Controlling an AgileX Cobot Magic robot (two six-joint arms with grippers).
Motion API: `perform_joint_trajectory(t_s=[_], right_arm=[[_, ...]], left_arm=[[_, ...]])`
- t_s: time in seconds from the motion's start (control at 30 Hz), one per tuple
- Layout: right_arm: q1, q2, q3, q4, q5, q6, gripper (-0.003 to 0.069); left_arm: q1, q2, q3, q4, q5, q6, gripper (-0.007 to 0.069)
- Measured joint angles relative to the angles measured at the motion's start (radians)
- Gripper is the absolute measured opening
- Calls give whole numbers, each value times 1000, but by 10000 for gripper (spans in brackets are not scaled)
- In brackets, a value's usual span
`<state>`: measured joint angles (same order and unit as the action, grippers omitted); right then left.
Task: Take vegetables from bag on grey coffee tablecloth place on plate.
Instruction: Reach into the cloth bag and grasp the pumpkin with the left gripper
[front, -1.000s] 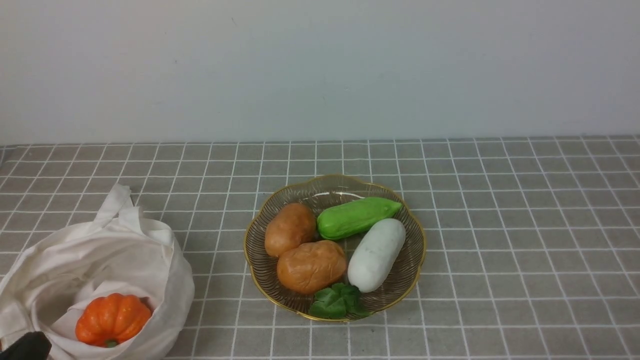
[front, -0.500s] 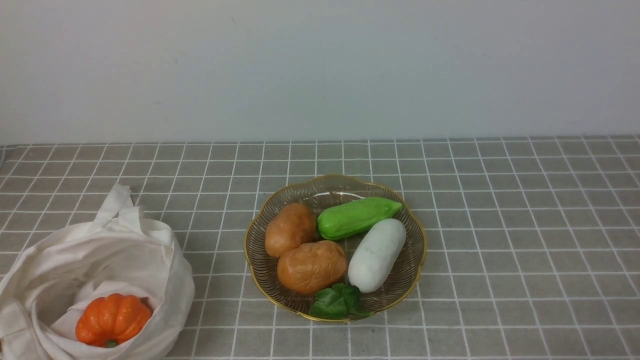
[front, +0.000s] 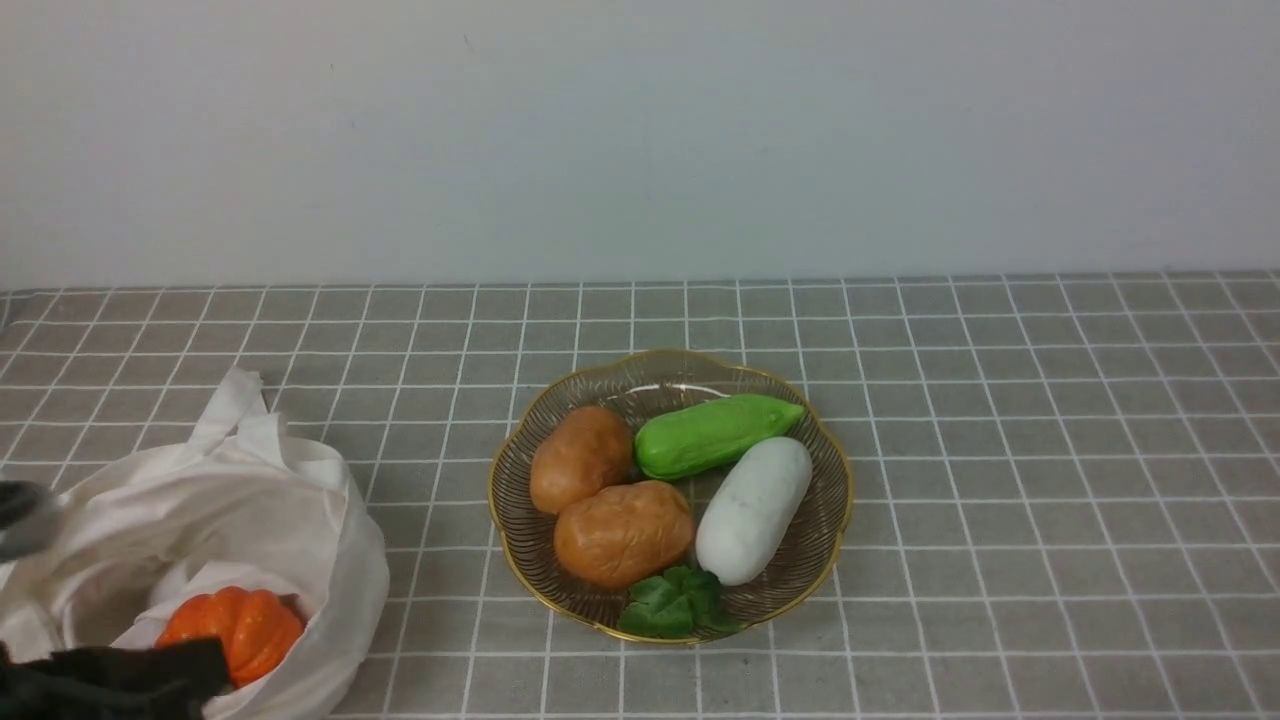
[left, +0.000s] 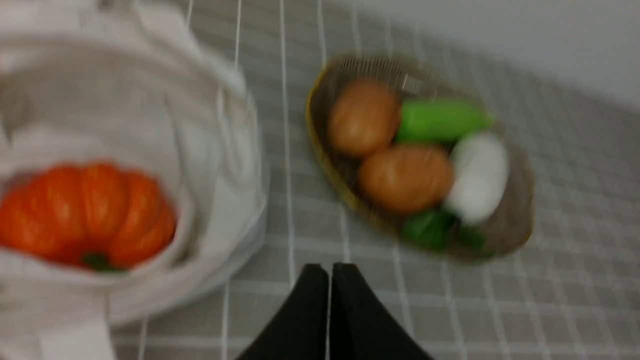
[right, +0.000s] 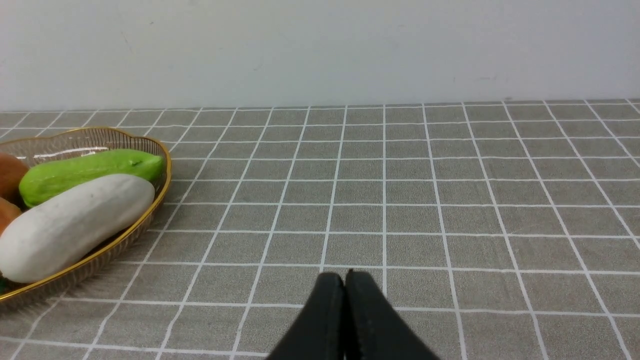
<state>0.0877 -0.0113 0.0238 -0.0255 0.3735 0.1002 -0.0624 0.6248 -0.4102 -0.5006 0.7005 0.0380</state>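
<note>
1. Front view: the tablecloth (front: 1000, 450) covers the whole desk. Its right third, from near edge to far edge, lies bare, so there is wide room to move there.
2. The bag (front: 250, 500) slumps open at the near-left corner, partly cut off by the picture's edge. A strip of bare cloth separates it from the plate.
3. The plate (front: 660, 360) sits mid-desk. It already holds two potatoes (front: 580, 455), a cucumber (front: 712, 433), a radish (front: 752, 508) and a green leaf (front: 672, 603). Only its far part shows bare glass, which looks like the likeliest landing spot.
4. The pumpkin (front: 245, 620) lies inside the bag and is not yet lifted, so I judge it the last piece to move, with the grasp, the lift over the bag's raised wall and the carry to the plate all left.
5. The left gripper (left: 329, 272) has its fingers pressed together and holds nothing. In the front view it shows as a dark shape at the near-left corner, overlapping the bag's near lip just beside the pumpkin. The wrist picture is blurred.
6. The right gripper (right: 345, 282) is likewise closed and empty over bare cloth right of the plate — well apart from the bag.
</note>
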Motion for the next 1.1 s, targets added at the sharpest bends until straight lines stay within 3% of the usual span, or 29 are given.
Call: perform_joint_trajectory(t_s=[0.23, 0.6, 0.73, 0.83, 0.93, 1.1], right_arm=[[0, 0, 0, 0, 0, 0, -15], [0, 0, 0, 0, 0, 0, -15], [0, 0, 0, 0, 0, 0, -15], [0, 0, 0, 0, 0, 0, -15], [0, 0, 0, 0, 0, 0, -15], [0, 0, 0, 0, 0, 0, -15]], left_arm=[[0, 315, -149, 202, 180, 25, -5], [0, 469, -213, 336, 138, 19, 28], [0, 533, -213, 392, 120, 3, 114], [0, 587, -216, 403, 63, -2, 248], [0, 618, -218, 404, 13, -2, 335], [0, 669, -220, 404, -27, -2, 419]])
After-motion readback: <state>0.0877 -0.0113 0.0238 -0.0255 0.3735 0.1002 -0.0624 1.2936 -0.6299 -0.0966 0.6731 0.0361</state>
